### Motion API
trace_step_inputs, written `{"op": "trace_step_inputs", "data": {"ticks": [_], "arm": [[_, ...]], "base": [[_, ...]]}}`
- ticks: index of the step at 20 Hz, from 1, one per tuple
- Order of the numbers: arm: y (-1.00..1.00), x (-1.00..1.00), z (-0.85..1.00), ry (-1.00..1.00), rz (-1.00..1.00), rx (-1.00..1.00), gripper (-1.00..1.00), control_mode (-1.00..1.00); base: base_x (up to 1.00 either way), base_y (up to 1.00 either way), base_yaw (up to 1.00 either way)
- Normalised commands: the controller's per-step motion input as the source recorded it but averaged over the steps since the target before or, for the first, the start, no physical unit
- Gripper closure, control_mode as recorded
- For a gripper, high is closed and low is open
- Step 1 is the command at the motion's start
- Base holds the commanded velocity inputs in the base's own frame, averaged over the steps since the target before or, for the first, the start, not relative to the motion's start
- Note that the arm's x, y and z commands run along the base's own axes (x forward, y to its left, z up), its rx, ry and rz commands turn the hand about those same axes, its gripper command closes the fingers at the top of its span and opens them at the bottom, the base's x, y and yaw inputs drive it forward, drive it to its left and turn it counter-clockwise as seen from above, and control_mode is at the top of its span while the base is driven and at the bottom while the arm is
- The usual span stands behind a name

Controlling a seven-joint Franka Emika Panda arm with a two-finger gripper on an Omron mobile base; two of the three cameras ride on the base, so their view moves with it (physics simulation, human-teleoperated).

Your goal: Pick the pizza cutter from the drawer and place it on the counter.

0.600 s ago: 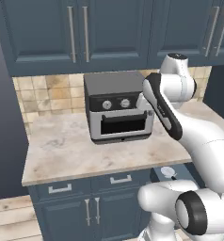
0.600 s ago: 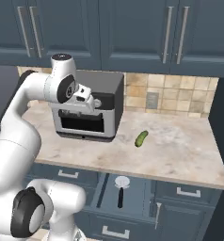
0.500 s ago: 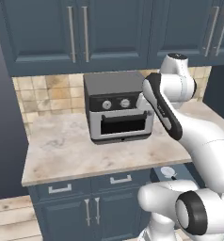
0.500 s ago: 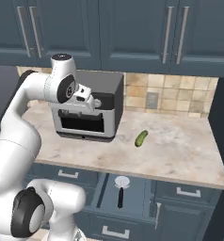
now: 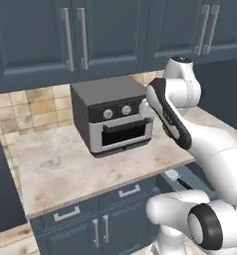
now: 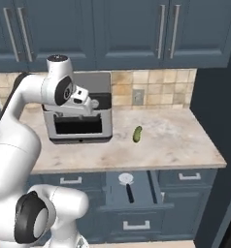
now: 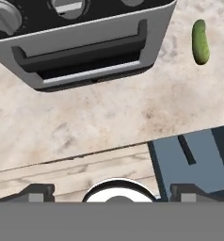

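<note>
The pizza cutter (image 6: 126,182) lies in the open drawer (image 6: 141,190) below the counter (image 6: 171,145), its pale round wheel toward the counter and its black handle pointing outward. In the left base view its wheel (image 5: 171,175) peeks out beside my arm. My gripper (image 6: 90,104) hangs high over the counter in front of the toaster oven, well above and left of the drawer. In the hand view the gripper (image 7: 113,194) is open and holds nothing, its dark fingertips (image 7: 36,193) wide apart. The drawer (image 7: 208,169) sits at the lower right there.
A black and silver toaster oven (image 6: 81,121) stands at the back of the counter, close to my hand. A green pickle (image 6: 137,134) lies on the counter to its right, also the pickle (image 7: 200,41). Blue wall cabinets (image 6: 132,29) hang overhead.
</note>
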Motion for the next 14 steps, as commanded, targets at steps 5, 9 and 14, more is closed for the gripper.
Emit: {"op": "trace_step_inputs", "data": {"ticks": [5,9,14], "arm": [[0.0,0.0,0.0,0.0,0.0,0.0,-1.0,1.0],[0.0,0.0,0.0,0.0,0.0,0.0,-1.0,1.0],[0.0,0.0,0.0,0.0,0.0,0.0,-1.0,1.0]], "base": [[0.0,0.54,-0.57],[0.06,0.33,-0.69],[0.2,0.41,-0.72]]}}
